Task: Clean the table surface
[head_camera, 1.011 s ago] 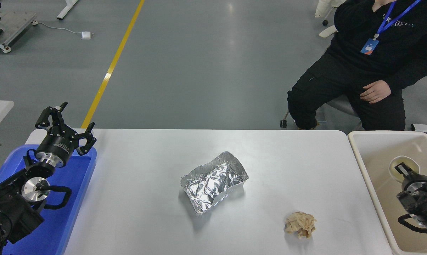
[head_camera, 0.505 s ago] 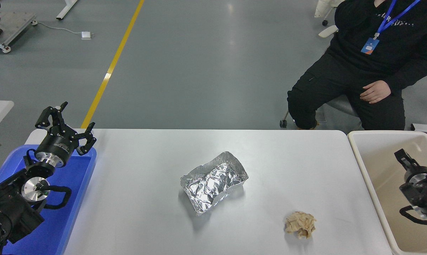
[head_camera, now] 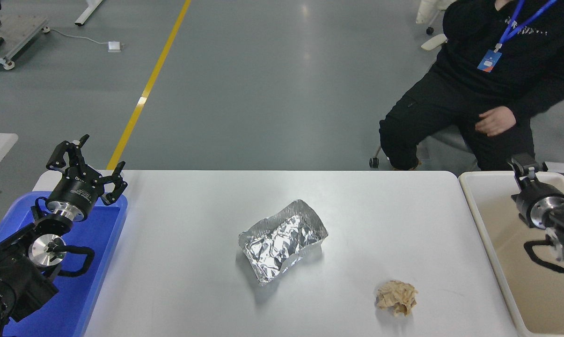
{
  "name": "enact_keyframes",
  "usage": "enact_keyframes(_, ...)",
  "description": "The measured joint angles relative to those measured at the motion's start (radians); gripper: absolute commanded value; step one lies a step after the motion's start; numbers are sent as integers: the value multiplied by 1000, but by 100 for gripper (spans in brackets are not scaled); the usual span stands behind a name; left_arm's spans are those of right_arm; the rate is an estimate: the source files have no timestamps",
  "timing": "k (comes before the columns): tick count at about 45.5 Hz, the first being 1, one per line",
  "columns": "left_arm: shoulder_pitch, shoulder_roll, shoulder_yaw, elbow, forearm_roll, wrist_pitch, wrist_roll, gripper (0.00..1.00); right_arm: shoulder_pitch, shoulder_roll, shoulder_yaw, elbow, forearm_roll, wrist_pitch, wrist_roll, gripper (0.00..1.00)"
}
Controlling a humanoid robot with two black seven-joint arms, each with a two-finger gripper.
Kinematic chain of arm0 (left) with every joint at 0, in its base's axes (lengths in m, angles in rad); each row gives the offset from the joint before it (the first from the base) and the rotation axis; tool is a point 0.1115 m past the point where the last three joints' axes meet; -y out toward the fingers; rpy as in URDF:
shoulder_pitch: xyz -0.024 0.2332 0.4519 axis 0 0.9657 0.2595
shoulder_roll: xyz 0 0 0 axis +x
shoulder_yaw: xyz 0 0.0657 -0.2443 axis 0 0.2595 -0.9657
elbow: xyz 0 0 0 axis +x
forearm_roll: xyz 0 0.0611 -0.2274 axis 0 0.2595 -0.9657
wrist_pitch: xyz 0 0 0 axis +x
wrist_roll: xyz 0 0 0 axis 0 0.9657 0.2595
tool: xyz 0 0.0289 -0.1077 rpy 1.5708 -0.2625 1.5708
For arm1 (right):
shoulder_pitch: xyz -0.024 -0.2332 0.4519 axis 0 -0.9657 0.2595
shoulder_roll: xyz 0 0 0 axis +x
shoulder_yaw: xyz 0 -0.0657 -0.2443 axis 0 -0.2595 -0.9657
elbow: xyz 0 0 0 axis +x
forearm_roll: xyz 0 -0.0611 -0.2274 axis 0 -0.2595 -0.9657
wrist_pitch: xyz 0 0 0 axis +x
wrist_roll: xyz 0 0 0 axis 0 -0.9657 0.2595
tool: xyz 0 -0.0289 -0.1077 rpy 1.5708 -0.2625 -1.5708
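Right pincer (head_camera: 521,164): above cream plastic tub (head_camera: 469,206), finger state unreadable.
Left pincer (head_camera: 86,164): parked, fingers apart, over blue tray (head_camera: 106,262).
Glossy white tabletop (head_camera: 179,262): centre, uncleared.
On it: crumpled foil tray (head_camera: 282,239), beige paper wad (head_camera: 396,296).

Bright, even overhead light; sharp focus; soft glare on floor (head_camera: 305,56), faint shadows.

Crumpled foil tray (head_camera: 282,241) lay at the middle of the table surface (head_camera: 179,281); a paper wad (head_camera: 396,296) lay apart, right of and nearer than the foil tray. Bare tabletop surrounded the foil tray on all sides. Blue tray (head_camera: 101,262) and cream tub (head_camera: 492,224) flanked the table's ends.
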Motion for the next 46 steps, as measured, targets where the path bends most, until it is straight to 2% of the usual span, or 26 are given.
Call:
enact_keyframes(11,-1,0,0,0,0,0,0,100,-45,191,258,45,-3,-2,48,100)
enact_keyframes(25,-1,0,0,0,0,0,0,100,-62,383,383,-1,-11,-2,153,100)
enact_keyframes(46,-1,0,0,0,0,0,0,100,-65,453,407,-40,-7,0,189,100)
